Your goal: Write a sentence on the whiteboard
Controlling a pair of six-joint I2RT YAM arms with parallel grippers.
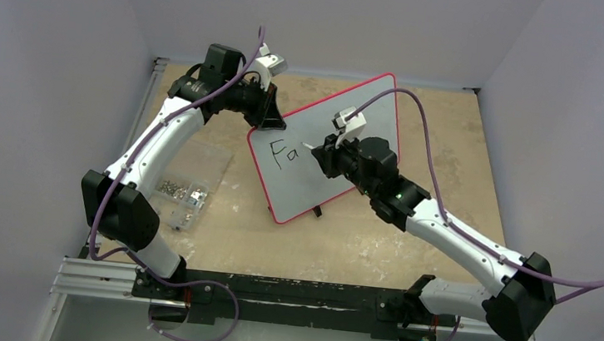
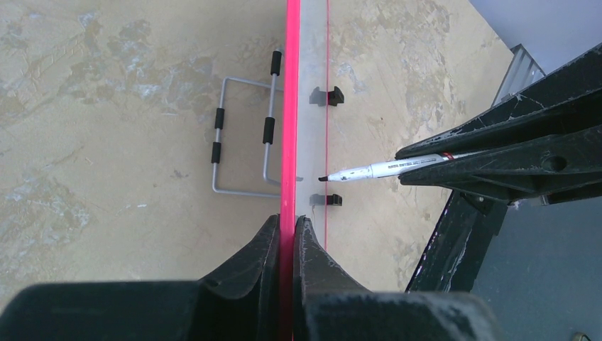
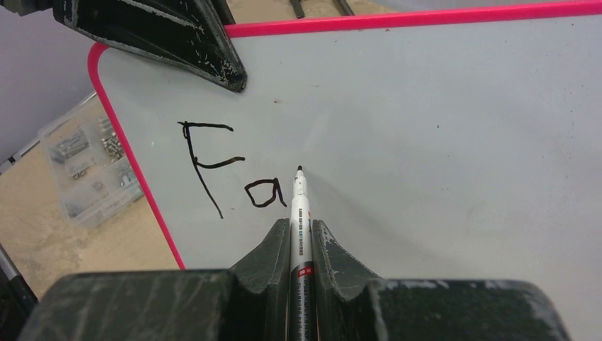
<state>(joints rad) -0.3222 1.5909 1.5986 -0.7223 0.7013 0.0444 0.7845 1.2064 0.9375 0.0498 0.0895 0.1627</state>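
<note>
Between my right tool's (image 3: 302,229) closed jaws sits the marker (image 3: 300,206), its tip at the whiteboard (image 3: 440,128) just right of "Fa", the sentence's (image 3: 204,169) only letters. My left tool (image 2: 287,231) clamps the board's red rim; the board stands tilted on the worktop (image 1: 341,249).

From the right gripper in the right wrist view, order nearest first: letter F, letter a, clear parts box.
1. Letter a, just left of the right gripper.
2. Letter F, further left.
3. Clear parts box, off the whiteboard at its left edge.
</note>
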